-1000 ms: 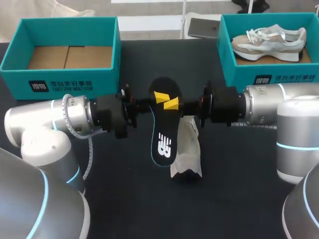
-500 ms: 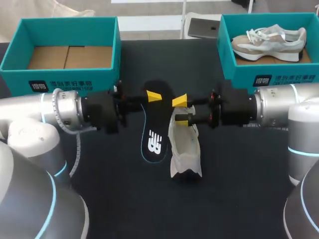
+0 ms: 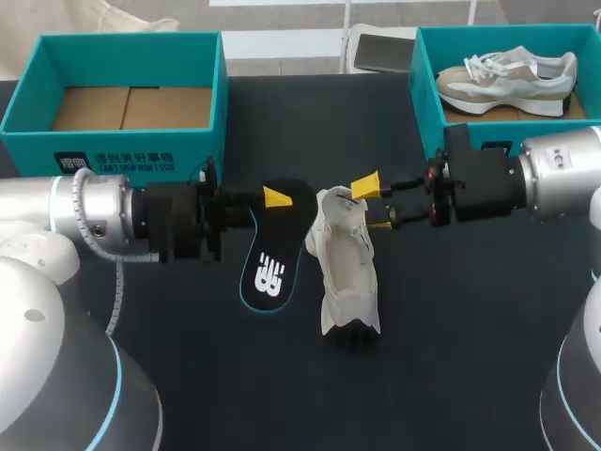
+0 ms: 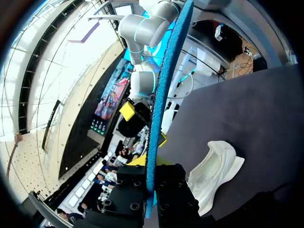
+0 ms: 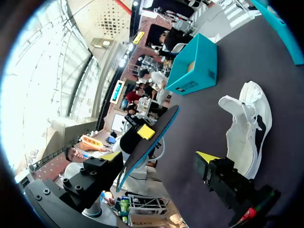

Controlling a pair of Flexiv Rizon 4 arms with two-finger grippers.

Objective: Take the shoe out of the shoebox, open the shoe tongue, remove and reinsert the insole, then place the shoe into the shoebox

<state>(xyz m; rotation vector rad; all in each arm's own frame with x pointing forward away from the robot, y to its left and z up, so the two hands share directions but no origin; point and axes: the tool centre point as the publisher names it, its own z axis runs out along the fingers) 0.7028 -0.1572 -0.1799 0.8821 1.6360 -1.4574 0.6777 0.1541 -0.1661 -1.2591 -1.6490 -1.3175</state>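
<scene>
left tool [image 3: 274,199] clamped on insole [image 3: 269,271], right tool [image 3: 373,204] spread wide, empty, just beside shoe [image 3: 346,272]

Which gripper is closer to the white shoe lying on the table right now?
Right. The right gripper is open, close beside the collar of the white shoe; the left gripper is farther off on the other side, shut on the black insole.

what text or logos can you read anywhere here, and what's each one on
Left box: black print on its front wall, too small to read.
Right box: black print on its front wall, mostly hidden by the right gripper.
Insole: a white logo, no legible words.
Cardboard box in the background: FLEXIV.
</scene>
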